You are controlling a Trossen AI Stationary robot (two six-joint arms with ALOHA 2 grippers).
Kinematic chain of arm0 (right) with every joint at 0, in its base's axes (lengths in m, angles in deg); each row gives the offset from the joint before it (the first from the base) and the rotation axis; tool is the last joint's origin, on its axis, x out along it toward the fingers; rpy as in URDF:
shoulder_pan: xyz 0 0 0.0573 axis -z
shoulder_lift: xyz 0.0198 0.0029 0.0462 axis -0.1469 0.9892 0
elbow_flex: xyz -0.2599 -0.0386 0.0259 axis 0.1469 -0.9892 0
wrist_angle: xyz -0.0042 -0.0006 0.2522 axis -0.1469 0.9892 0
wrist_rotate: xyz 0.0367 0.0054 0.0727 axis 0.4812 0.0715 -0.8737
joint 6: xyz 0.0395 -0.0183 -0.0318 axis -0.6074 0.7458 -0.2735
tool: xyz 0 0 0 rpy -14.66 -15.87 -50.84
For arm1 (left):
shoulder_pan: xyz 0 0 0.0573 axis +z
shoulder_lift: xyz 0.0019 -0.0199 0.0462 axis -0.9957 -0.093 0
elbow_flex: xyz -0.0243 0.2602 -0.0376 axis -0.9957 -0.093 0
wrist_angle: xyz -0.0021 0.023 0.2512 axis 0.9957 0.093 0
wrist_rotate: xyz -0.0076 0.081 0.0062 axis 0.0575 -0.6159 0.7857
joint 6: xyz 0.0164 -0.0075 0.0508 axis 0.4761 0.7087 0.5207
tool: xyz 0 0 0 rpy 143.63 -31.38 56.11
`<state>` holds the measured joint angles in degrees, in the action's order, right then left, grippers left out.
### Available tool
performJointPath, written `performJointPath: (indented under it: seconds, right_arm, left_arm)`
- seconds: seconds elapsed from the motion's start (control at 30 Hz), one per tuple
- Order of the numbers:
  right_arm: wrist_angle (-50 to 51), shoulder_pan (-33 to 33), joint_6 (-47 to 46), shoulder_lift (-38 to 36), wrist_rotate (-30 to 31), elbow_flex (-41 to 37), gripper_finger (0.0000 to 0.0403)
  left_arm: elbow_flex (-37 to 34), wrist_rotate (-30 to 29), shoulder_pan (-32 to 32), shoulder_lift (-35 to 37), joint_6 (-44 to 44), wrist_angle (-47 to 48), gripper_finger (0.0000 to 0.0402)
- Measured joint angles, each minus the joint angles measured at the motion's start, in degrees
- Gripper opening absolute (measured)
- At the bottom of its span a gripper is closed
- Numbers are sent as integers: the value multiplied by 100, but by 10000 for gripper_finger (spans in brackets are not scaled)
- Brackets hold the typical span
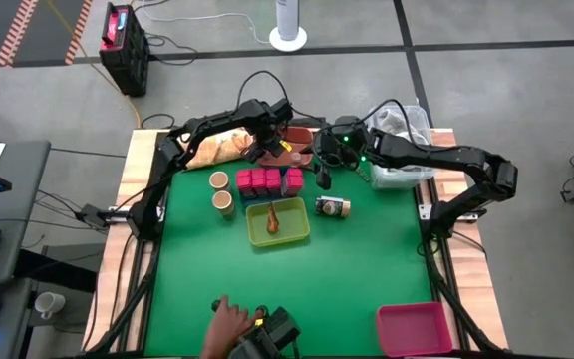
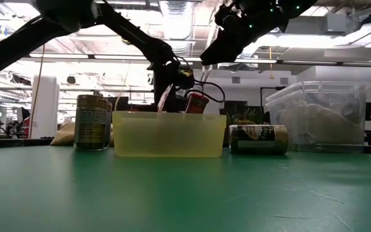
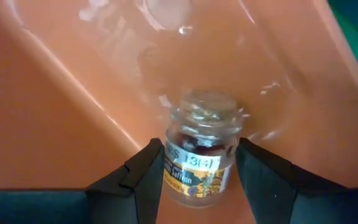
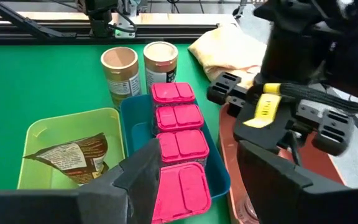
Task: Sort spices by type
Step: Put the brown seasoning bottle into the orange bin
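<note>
My left gripper [image 3: 201, 146] is at the far middle of the table [image 1: 285, 146], over an orange tray [image 3: 73, 112], and is shut on a small clear glass jar [image 3: 199, 155] with a yellow label. My right gripper [image 4: 201, 149] hangs open and empty above a blue tray [image 4: 132, 115] that holds a row of pink blocks [image 4: 178, 148], also seen in the high view [image 1: 267, 180]. Two tan round jars [image 1: 220, 191] stand left of the blue tray. A yellow-green tray [image 1: 277, 223] holds a brown packet [image 4: 73, 155]. Another jar [image 1: 333, 207] lies on its side on the green mat. My left gripper pinches the glass jar by its labelled body [image 3: 174, 163], one finger [image 3: 145, 177] on each side. The jar's far end [image 3: 207, 107] points at the orange tray's floor. Whether it rests on the tray or is lifted clear, I cannot tell.
A clear plastic box [image 1: 404, 150] and a tan cloth [image 1: 217, 150] sit along the far edge. A pink bin [image 1: 414, 327] stands at the near right corner. A person's hand [image 1: 229, 319] reaches onto the near edge beside a black object. The middle of the green mat [image 1: 347, 269] is bare.
</note>
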<state>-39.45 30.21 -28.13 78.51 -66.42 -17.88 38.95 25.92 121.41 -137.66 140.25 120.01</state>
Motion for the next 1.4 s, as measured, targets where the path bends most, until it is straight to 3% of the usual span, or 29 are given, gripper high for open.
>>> performJointPath:
  seconds: [0.47,0.77,1.1,1.4]
  right_arm:
    - [2,-75,38,0,0,0,238]
    - [55,-79,36,0,-2,0,238]
    - [60,-79,61,0,-2,0,238]
    - [223,-13,109,0,-8,0,238]
  left_arm:
    - [-21,387,-1,0,59,-279,187]
    - [-436,395,13,16,-201,-850,187]
    - [-568,444,29,31,111,-1050,187]
    - [-570,646,36,24,-408,-1102,154]
